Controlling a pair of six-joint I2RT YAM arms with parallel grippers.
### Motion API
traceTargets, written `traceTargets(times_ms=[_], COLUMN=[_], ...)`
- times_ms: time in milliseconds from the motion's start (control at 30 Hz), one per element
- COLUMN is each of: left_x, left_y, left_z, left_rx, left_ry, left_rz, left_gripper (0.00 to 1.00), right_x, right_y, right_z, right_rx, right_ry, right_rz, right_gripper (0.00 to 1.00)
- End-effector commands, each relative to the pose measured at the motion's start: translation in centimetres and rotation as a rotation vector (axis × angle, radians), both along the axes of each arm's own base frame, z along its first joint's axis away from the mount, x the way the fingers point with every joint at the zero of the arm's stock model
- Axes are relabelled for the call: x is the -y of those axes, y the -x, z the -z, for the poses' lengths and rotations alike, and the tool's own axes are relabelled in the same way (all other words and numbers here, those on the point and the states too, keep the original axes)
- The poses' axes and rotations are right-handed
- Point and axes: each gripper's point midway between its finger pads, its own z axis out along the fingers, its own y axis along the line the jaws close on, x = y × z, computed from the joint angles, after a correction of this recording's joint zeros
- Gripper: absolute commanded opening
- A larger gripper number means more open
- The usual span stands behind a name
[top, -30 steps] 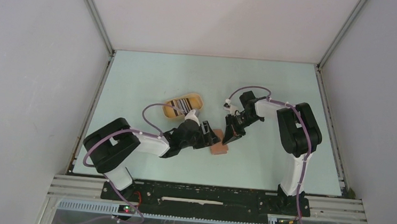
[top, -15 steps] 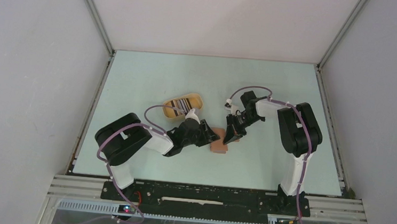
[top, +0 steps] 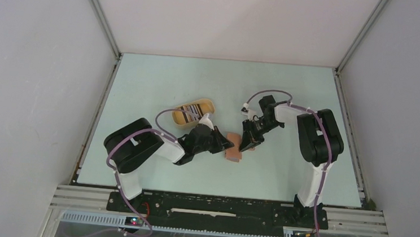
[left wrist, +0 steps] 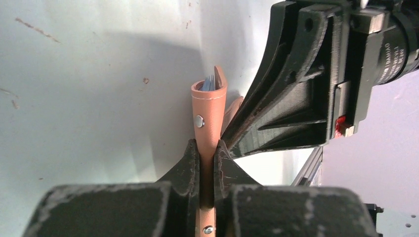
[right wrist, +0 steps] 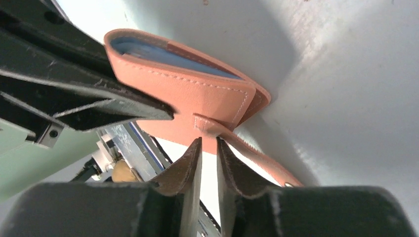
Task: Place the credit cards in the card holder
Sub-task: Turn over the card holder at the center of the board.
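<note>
Left wrist view: my left end effector clamps the card holder, salmon-brown and white-stitched, near the middle of the desk, blue cards showing in its mouth. My right end effector, almost closed, sits at the snap tab; whether it grips I cannot tell. Opening step, I judge: next, move away from that undone tab and open the holder for the cards still in the tray.

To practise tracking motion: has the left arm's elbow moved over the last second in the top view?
Yes. The left arm's elbow has swung right, away from the table's left rail, toward the oval tray.
</note>
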Motion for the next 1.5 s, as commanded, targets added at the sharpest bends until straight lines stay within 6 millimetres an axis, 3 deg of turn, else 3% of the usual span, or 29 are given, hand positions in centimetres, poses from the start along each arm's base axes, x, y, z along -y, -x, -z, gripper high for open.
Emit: traceTargets(times_ms=[0,167,400,500,600,667,767,900,1067,1233,1300,1467], left_x=[0.6,1.0,1.1,1.1,1.6,2.1,2.6,2.8,4.7,6.2,6.3,6.4], left_y=[0.9,0.9,1.4,1.9,3.3,4.1,4.0,2.4,1.7,3.6,4.6,6.8], left_z=[-1.0,-4.8,-12.0,-16.3,-18.1,-17.6,-14.9,-12.1,-9.8,-6.3,-4.7,-2.6], left_rx=[0.101,0.285,0.662,0.934,1.256,1.437,1.628,1.691,1.777,1.849,1.845,1.782], left_ry=[-0.029,-0.039,-0.245,-0.389,-0.571,-0.719,-0.981,-1.246,-1.396,-1.442,-1.419,-1.308], left_rz=[0.1,0.175,0.304,0.357,0.491,0.595,0.775,0.828,0.823,0.904,0.954,1.104], left_gripper=[0.0,0.0,0.0,0.0,0.0,0.0,0.0,0.0,0.0,0.0,0.05,0.35], right_x=[0.7,3.1,8.9,10.4,11.4,11.6,11.9,12.3,12.4,12.6,12.6,12.6], right_y=[-2.6,-2.8,-2.2,-1.7,-1.6,-1.6,-1.8,-2.5,-3.2,-3.5,-3.6,-3.8], right_z=[-5.5,-12.9,-22.4,-24.4,-25.2,-25.1,-24.6,-23.2,-21.9,-21.1,-20.9,-20.4], right_rx=[0.212,0.43,0.789,0.874,0.917,0.908,0.871,0.816,0.763,0.737,0.729,0.707], right_ry=[-0.099,-0.244,-0.304,-0.306,-0.301,-0.308,-0.324,-0.324,-0.332,-0.326,-0.327,-0.323], right_rz=[-0.029,-0.039,0.066,0.114,0.154,0.167,0.184,0.2,0.209,0.214,0.216,0.219], right_gripper=[0.31,0.42,0.47,0.48,0.49,0.49,0.49,0.49,0.49,0.49,0.49,0.49])
